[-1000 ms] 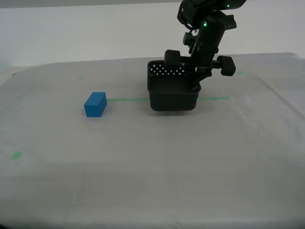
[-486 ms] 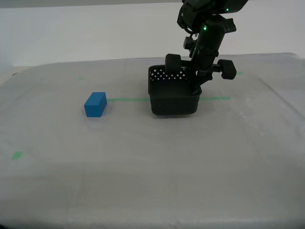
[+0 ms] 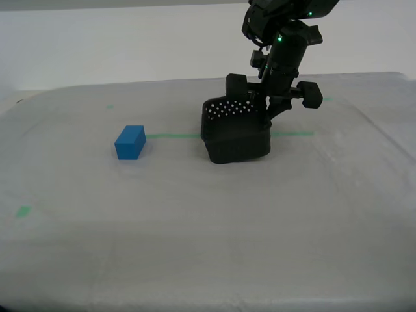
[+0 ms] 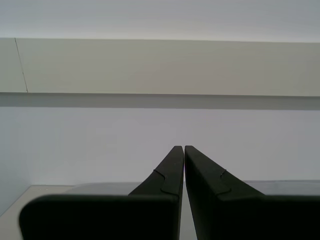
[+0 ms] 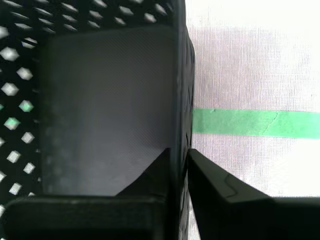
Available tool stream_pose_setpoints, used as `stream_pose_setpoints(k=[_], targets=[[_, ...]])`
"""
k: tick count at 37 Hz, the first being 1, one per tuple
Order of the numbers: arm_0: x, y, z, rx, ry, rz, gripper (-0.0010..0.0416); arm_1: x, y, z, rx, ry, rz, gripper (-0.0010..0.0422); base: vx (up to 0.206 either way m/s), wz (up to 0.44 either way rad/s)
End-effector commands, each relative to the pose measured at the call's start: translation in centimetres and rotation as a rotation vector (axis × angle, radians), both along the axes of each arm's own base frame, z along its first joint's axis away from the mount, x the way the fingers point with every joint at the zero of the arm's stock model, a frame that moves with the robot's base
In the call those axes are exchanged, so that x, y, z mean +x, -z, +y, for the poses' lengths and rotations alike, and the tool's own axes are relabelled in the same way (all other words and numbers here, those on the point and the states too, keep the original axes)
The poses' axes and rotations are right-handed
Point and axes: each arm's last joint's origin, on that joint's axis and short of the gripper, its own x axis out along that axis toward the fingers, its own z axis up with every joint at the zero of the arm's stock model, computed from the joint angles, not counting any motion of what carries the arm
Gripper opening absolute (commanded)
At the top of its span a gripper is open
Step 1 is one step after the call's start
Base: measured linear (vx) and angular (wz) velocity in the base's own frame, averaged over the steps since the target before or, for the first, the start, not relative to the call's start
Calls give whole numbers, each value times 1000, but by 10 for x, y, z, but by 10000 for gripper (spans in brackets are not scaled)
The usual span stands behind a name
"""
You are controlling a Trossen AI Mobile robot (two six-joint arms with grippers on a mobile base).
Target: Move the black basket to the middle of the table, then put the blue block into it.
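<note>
Landmark: the green tape line (image 3: 172, 136), a thin strip running across the table (image 3: 195, 247), which is covered in pale cloth.
Black basket (image 3: 236, 128): sits on the tape line, covering part of it, so that the green shows on both sides of it. It is tilted, its edge toward the exterior view's left down on the cloth and the opposite side raised.
Basket walls: perforated with rows of diamond-shaped holes; pale cloth shows through them in the first wrist view.
My first gripper (image 5: 181, 165): pinches the basket's wall on the raised side, one finger inside the basket and one outside, just above the tape line.
First arm: comes down from the top of the exterior view to the basket's rim; small green lights show on it.
Blue block (image 3: 130, 142): rests flat on the cloth just beside the tape line's end toward the exterior view's left, well apart from the basket. Nothing touches it.
My second gripper (image 4: 180, 155): fingers pressed together with only a thin slit between them, nothing held; it faces a plain pale wall.
Green tape bit (image 3: 23, 211): a small mark on the cloth, well to the near side of the tape line.
</note>
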Motion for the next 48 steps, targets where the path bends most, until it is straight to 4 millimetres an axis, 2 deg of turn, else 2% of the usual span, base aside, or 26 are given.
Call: stream_pose_setpoints(k=[1,10,16,33,38,41,45,48], targets=[[0,-1,0,2,0,-3,62,0,-1,0,1,0,-5,0,0,0],[0,-1,0,-1,-8,-5,117,0,-1,0,1,0,-5,0,0,0],[0,-1,0,-10,-34,-11,169,0,-1,0,1,0,-5,0,0,0],[-1,-11,0,-8,-50,-27,411,0,-1,0,1,0,-5,0,0,0],[-1,-19,0,2,-50,-44,375,0,-1,0,1,0,-5,0,0,0],[0,-29,0,1,-70,-61,380,0,-1,0,1,0,-5,0,0,0],[1,-46,1,-9,-95,-77,407,0,-1,0,1,0,-4,0,0,0],[3,-59,1,-26,-116,-74,392,0,-1,0,1,0,-5,0,0,0]])
